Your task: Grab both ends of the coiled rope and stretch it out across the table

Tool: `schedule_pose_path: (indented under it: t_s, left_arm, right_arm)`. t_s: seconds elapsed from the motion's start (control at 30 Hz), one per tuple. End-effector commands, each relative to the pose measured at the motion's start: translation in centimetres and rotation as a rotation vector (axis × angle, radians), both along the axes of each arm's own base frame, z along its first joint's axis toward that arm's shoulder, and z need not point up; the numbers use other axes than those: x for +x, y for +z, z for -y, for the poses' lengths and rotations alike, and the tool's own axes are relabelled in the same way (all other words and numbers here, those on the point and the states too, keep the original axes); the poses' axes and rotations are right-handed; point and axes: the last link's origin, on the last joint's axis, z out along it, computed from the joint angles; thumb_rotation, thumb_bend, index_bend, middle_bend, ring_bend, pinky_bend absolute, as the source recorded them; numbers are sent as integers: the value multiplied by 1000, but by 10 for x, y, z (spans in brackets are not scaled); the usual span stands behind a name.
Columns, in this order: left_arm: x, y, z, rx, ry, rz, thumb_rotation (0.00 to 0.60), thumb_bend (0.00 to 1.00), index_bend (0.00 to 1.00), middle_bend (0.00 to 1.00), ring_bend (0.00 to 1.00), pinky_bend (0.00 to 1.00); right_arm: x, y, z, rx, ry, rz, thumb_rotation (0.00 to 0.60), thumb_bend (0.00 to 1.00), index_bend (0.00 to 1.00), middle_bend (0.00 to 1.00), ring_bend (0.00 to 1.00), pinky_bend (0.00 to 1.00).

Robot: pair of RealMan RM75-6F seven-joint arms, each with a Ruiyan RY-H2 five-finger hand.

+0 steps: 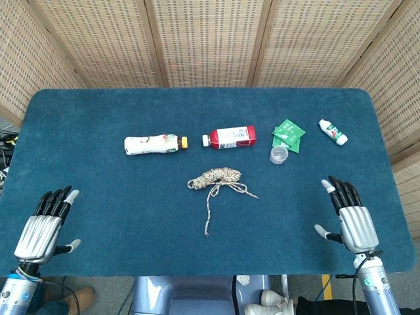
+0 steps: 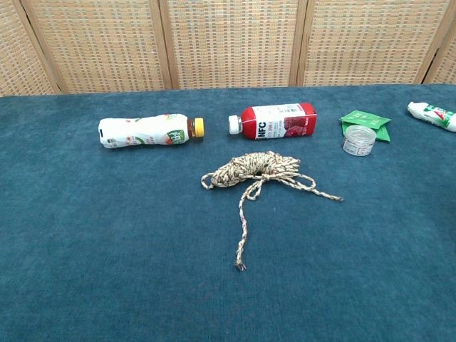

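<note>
Item: coiled rope [image 1: 214, 178] mid-table, one tail trailing toward the near edge, one short tail to its right; left hand [image 1: 44, 226] and right hand [image 1: 349, 216] both flat, empty, well apart from it; risk: pulling a loop, not an end, likely tightens the tangle.

Table top [image 1: 98, 111]: matt blue cloth w/ short felt-like nap. Rope [image 2: 258, 169]: braided cord, rough, speckled beige/brown, frayed at end. White bottle [image 2: 142, 132] & red bottle [image 2: 274, 121]: glossy plastic w/ printed sleeves, smooth caps. Small cup [image 2: 358, 140]: clear plastic, ribbed. Green sachets [image 2: 367, 121]: shiny foil-like film. Tube [image 1: 333, 132]: smooth white plastic. Left hand [image 1: 44, 226] & right hand [image 1: 351, 216]: satin silver shells, black fingers, pale tips. Screen [image 1: 210, 39]: woven cane, wood frame.
</note>
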Motion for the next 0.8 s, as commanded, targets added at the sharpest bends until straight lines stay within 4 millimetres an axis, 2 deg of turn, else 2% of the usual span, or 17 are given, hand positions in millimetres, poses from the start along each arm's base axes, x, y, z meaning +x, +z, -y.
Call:
schedule_pose_path:
  t_s: [0.03,0.1,0.2,0.37,0.43,0.6,0.8]
  left_arm:
    - [-1,0,0,-1,3,1,600,0,0,0,0,0]
    - [-1,0,-1,0,6,4,600,0,0,0,0,0]
    - [-1,1,-2,2,10,6,600,0,0,0,0,0]
    - [-1,0,-6,0,19,9,600,0,0,0,0,0]
    - [-1,-1,-8,-3,24,7,600,0,0,0,0,0]
    - [-2,-5,-10,-19,32,-1,600,0,0,0,0,0]
    - [-3,-9,-15,-34,40,-9,600,0,0,0,0,0]
  right_arm:
    - [2,-4,1,-3,-4,2,600,0,0,0,0,0]
    - [4,-7,4,6,-4,8,600,0,19,0,0,0]
    - [12,-16,16,24,-10,1,600,0,132,0,0,0]
    - [42,-35,56,55,-49,26,600,1,313,0,0,0]
    - [54,-43,72,71,-60,45,600,45,394,0,0,0]
    - [70,-61,91,128,-128,66,600,132,446,0,0,0]
    - [82,-99,103,214,-204,31,600,211,457,0,0,0]
